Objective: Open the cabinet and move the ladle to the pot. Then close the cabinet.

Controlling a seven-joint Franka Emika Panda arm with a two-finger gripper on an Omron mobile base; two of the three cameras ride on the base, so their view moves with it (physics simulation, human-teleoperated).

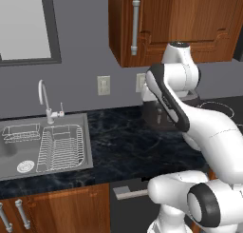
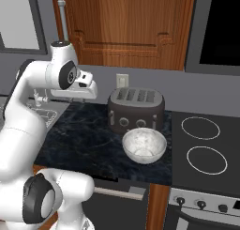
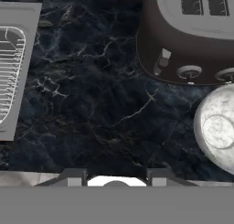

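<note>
The reddish-brown wall cabinet [image 1: 185,23] hangs over the counter with its door closed. Its long silver bar handle [image 1: 135,25] runs down the door's left edge, and the same door [image 2: 126,22] and handle [image 2: 61,15] appear in the right base view. My gripper [image 3: 115,178] points down at the dark marble counter [image 3: 91,104], well below the cabinet and left of the toaster. Its fingers [image 3: 73,177] stand apart with nothing between them. The hand [image 2: 86,87] hovers above the counter. The ladle and the pot are out of view.
A dark toaster [image 2: 136,109] stands at the back of the counter. A white speckled bowl [image 2: 144,144] sits in front of it. The stove top [image 2: 204,144] lies to the right. To the left is a sink [image 1: 28,151] with a dish rack [image 1: 59,146] and a faucet [image 1: 45,99].
</note>
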